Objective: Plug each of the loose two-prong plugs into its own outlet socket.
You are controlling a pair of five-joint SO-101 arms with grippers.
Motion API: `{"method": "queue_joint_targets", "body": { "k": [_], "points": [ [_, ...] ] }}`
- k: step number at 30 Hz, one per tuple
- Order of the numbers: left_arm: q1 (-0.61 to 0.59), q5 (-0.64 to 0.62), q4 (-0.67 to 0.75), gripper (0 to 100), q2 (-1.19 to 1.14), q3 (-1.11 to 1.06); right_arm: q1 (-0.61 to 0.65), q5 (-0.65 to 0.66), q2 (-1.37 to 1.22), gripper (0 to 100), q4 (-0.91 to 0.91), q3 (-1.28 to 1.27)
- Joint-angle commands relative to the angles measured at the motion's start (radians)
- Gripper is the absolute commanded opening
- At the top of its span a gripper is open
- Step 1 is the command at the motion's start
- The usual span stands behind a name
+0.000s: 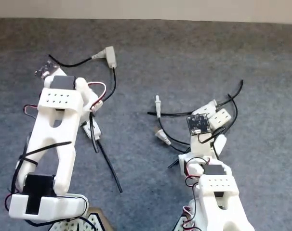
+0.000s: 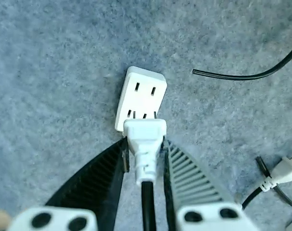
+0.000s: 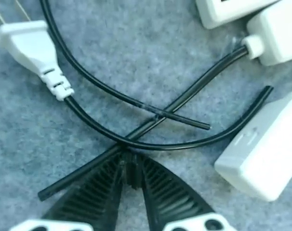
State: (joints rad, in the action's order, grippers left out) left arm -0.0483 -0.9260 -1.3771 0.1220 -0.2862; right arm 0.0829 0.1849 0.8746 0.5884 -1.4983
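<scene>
I log one plug [image 2: 145,130] clamped in my left gripper [image 2: 144,147], prongs at the outlet [image 2: 143,89] but not seated; right gripper [image 3: 132,161] closed beside a cable [image 3: 184,96]; another plug [image 3: 28,45] lies loose.

plug [image 2: 145,132] in left hand [image 2: 145,147], above outlet block [image 2: 142,94]

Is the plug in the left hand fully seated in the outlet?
No, bare prongs show between the plug in the left hand and the outlet.

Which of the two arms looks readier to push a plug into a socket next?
Left. The left tool grips a white two-prong plug whose prongs are above the white plastic outlet block. The right tool is shut beside black cables, holding no plug.
</scene>
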Motion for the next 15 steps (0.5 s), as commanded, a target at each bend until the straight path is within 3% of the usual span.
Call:
{"method": "queue_joint_targets", "body": {
  "k": [1,5,15],
  "points": [
    [-0.008,0.012,0.074,1,0.004,-0.030,0.025,-0.002,0.012,0.7,-0.027,-0.001],
    [-0.012,0.081,0.078,1,-0.013,-0.033,0.027,-0.002,0.012,0.7,-0.027,-0.001],
    [-0.093,0.041,0.005,1,-0.252,0.116,0.027,-0.002,0.012,0.7,-0.027,-0.001]
  ]
}}
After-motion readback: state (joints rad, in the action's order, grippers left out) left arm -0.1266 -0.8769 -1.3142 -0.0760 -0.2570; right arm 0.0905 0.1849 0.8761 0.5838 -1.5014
